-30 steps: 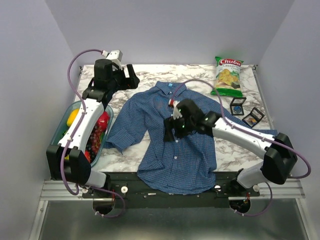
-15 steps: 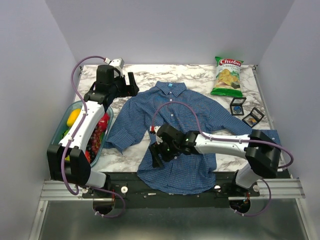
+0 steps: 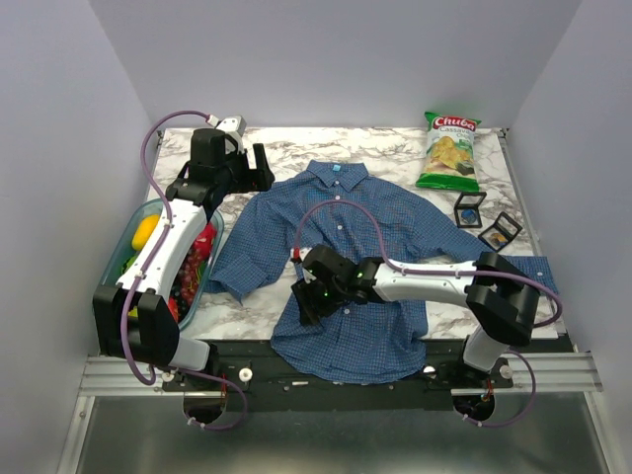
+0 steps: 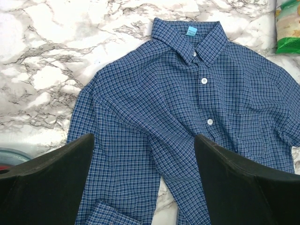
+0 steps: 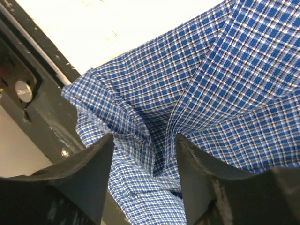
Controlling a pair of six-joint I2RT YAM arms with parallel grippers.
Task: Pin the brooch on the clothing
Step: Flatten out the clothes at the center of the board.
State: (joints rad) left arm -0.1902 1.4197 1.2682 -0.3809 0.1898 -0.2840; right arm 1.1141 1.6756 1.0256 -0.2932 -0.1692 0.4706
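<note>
The blue checked shirt (image 3: 346, 247) lies flat and face up on the marble table, collar at the back. It also shows in the left wrist view (image 4: 154, 103) and the right wrist view (image 5: 211, 84). My right gripper (image 3: 308, 304) is low over the shirt's near left hem, open, with a raised fold of fabric between its fingers (image 5: 144, 140). My left gripper (image 3: 259, 166) hangs open and empty above the table's back left, looking down on the shirt (image 4: 144, 140). No brooch shows clearly; two small open black cases (image 3: 469, 208) (image 3: 501, 230) with blue contents lie at the right.
A green chips bag (image 3: 450, 150) lies at the back right. A clear bin (image 3: 133, 252) with red and yellow items stands at the left edge. The black mounting rail (image 5: 28, 89) runs under the shirt's hem.
My right gripper has moved from the shirt's chest down and left to its near left hem. The left gripper turned slightly, then held still.
</note>
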